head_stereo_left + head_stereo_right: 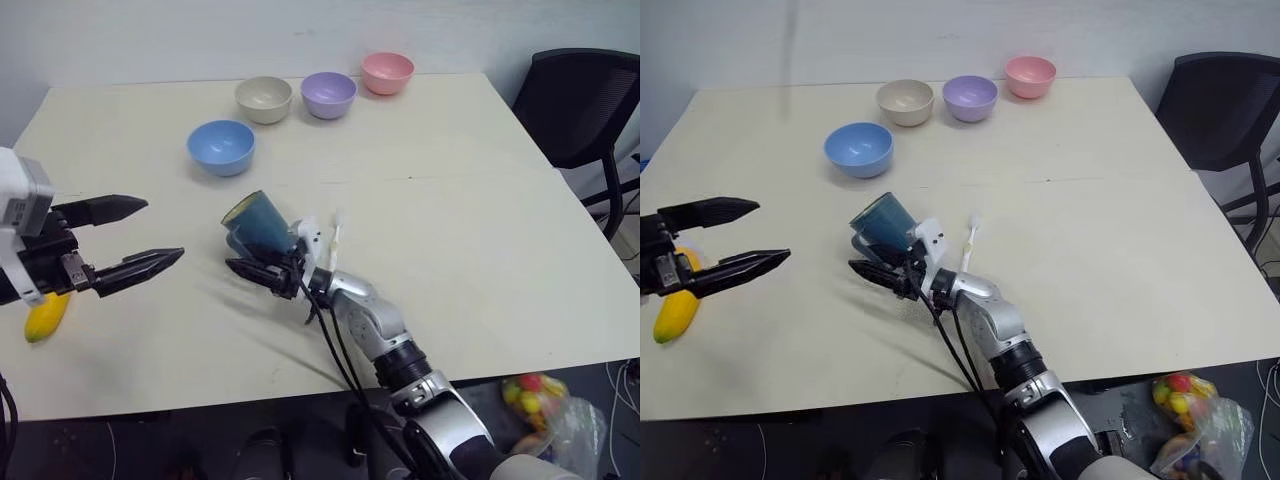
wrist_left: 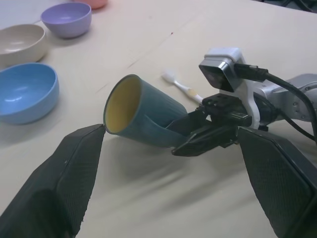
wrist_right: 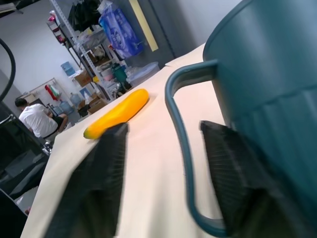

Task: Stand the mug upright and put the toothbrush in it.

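Observation:
The dark blue mug (image 1: 258,222) is tilted near the table's middle, its yellowish mouth (image 2: 120,104) facing left and upward. My right gripper (image 1: 245,266) reaches in from the right a little above the table. It is open, with the mug's loop handle (image 3: 179,144) between its two fingers. The cream toothbrush (image 1: 335,236) lies flat on the table just behind my right wrist, bristled head pointing away. My left gripper (image 1: 165,230) hovers open to the left of the mug, pointing at it, holding nothing.
A light blue bowl (image 1: 221,146) sits behind the mug. Beige (image 1: 264,99), purple (image 1: 328,94) and pink (image 1: 387,72) bowls line the far edge. A banana (image 1: 675,310) lies at the left under my left arm. A black chair (image 1: 580,100) stands right of the table (image 1: 480,220).

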Robot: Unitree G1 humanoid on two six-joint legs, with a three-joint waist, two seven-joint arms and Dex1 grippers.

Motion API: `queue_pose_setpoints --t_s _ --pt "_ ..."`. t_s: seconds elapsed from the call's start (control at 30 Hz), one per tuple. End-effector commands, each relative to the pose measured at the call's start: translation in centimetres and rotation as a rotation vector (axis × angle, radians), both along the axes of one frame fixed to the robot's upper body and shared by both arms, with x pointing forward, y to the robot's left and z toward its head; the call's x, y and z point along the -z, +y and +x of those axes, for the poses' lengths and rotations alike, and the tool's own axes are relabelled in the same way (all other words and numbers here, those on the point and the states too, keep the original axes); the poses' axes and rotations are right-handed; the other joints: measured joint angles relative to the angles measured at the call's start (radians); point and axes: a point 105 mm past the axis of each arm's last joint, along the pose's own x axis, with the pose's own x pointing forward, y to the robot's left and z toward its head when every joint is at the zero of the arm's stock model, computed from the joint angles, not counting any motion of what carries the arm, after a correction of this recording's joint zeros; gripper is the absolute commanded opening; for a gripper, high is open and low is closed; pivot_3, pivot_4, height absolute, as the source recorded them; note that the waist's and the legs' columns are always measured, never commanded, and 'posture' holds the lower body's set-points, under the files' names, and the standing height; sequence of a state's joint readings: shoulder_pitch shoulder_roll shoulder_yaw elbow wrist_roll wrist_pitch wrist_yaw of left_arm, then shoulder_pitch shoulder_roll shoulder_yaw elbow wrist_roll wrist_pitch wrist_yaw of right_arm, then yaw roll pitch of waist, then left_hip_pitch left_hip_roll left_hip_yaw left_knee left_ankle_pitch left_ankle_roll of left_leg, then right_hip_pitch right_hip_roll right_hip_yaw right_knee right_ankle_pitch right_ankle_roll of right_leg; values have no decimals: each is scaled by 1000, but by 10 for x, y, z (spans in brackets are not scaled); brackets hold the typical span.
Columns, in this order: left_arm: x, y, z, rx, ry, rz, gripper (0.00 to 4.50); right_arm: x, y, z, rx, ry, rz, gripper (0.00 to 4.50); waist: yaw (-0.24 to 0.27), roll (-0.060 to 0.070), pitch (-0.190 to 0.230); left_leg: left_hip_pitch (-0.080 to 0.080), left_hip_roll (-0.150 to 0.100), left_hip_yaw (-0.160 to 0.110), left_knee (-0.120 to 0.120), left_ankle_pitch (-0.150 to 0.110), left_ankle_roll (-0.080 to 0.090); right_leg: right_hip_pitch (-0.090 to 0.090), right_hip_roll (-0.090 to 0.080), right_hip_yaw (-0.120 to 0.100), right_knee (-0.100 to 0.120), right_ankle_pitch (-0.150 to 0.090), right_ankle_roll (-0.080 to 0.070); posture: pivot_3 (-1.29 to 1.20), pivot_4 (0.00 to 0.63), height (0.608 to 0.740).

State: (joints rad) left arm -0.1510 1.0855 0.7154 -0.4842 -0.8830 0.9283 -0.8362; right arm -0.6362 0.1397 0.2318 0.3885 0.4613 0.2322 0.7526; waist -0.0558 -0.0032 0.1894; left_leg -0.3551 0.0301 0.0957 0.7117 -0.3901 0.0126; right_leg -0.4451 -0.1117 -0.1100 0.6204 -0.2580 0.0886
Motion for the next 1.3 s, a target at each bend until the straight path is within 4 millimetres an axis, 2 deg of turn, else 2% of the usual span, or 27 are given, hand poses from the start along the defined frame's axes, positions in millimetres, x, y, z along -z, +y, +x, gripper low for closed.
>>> queue_pose_setpoints --t_s 0.03,0.1,0.43,0.63,0.7,0.77,0.9,1.0,1.07,1.17,1.3 --pt "-8 0 6 22 -35 30 4500 -11 7 -8 -3 0 75 3758 0 0 0 0 0 0 0 0 0 0 0 0 0 0 0 0 150 740" --pt "-8 -1 9 34 -34 32 4500 -10 5 -8 10 -3 69 4482 -1 0 0 0 0 1 -1 0 0 0 0 0 0 0 0 0 150 740" --pt "-4 -3 19 74 -36 42 4500 2 -15 -10 36 -37 -32 4482 0 0 0 1 0 4 -3 0 0 -2 1 -2 0 0 0 0 150 740" --pt "-3 -6 21 88 -41 46 4500 9 -24 -9 69 -137 -187 4482 0 0 0 1 0 4 -3 0 0 -2 1 -2 0 0 0 0 150 740" --pt "-2 -8 19 105 -33 46 4500 8 -41 -9 114 -211 -323 4482 1 0 0 1 0 4 -3 0 0 -2 0 -2 0 0 0 0 150 740" --pt "2 -15 15 151 -14 49 4500 -3 -63 -6 183 -214 -399 4482 8 0 0 0 -1 4 -3 0 0 -3 0 -2 0 0 0 0 150 740" --pt "15 -34 4 277 30 100 4500 -26 -114 8 443 -98 -504 4482 22 0 0 0 -1 4 -2 0 1 -3 -2 0 0 0 0 0 150 740" --pt "19 -41 1 343 41 132 4500 -36 -136 7 555 0 -529 4482 24 0 0 0 1 4 -3 0 0 -3 0 0 0 0 -1 0 150 740" --pt "18 -44 -1 387 45 147 4500 -32 -139 7 592 116 -517 4482 23 0 0 1 1 5 -3 1 0 -3 1 -1 1 0 -1 0 150 740" --pt "16 -46 -2 429 47 163 4500 -23 -131 8 584 210 -505 4482 23 0 0 1 0 6 -3 1 0 -3 3 -1 1 -1 -1 0 150 740" --pt "12 -46 2 458 31 192 4500 -8 -106 15 537 274 -522 4482 22 1 0 1 -3 7 -4 1 0 -4 3 -1 1 -1 -1 0 150 740"
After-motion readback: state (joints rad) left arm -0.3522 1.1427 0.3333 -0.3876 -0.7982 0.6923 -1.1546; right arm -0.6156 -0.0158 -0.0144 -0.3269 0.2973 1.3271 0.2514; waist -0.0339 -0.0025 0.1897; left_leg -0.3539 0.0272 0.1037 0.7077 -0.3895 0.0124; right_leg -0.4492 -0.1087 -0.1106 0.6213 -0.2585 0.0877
